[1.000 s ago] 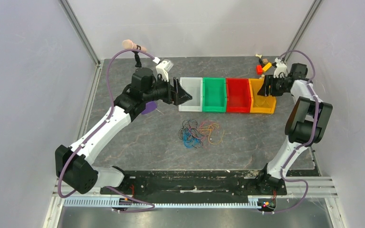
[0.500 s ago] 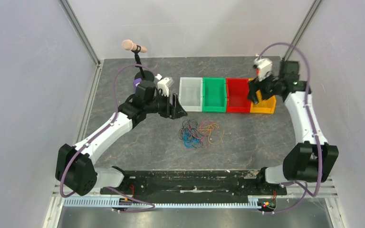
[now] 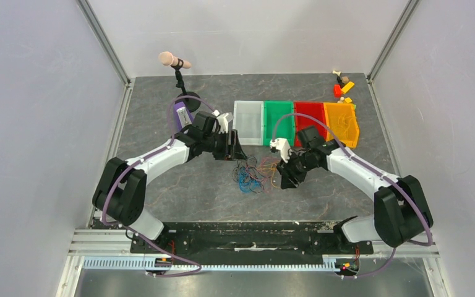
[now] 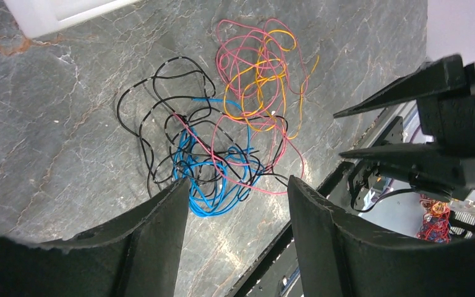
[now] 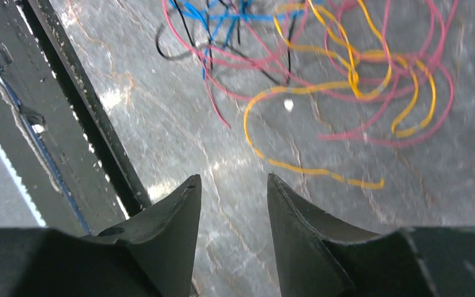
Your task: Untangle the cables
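The cables (image 3: 260, 173) lie in one loose tangle on the grey table in front of the bins. In the left wrist view the blue cable (image 4: 207, 189) is clumped nearest the jaws, the black cable (image 4: 154, 105) loops to the left, and the pink cable (image 4: 235, 37) and orange cable (image 4: 266, 80) lie farther off. My left gripper (image 3: 234, 150) hovers at the pile's upper left edge, open (image 4: 238, 181) and empty. My right gripper (image 3: 286, 176) is at the pile's right edge, open (image 5: 233, 178) with only bare table between its fingers. The orange cable (image 5: 309, 86) lies just ahead of it.
A row of clear (image 3: 248, 122), green (image 3: 279, 122), red (image 3: 309, 120) and orange bins (image 3: 341, 124) stands behind the pile. A microphone on a stand (image 3: 174, 60) and a purple object (image 3: 181, 113) are at the back left. Small toys (image 3: 342, 86) lie at the back right. A black rail (image 3: 235, 232) runs along the near edge.
The right arm has swung from the bins over to the cable pile's right side; the left has come down at its upper left. The right jaws have narrowed.
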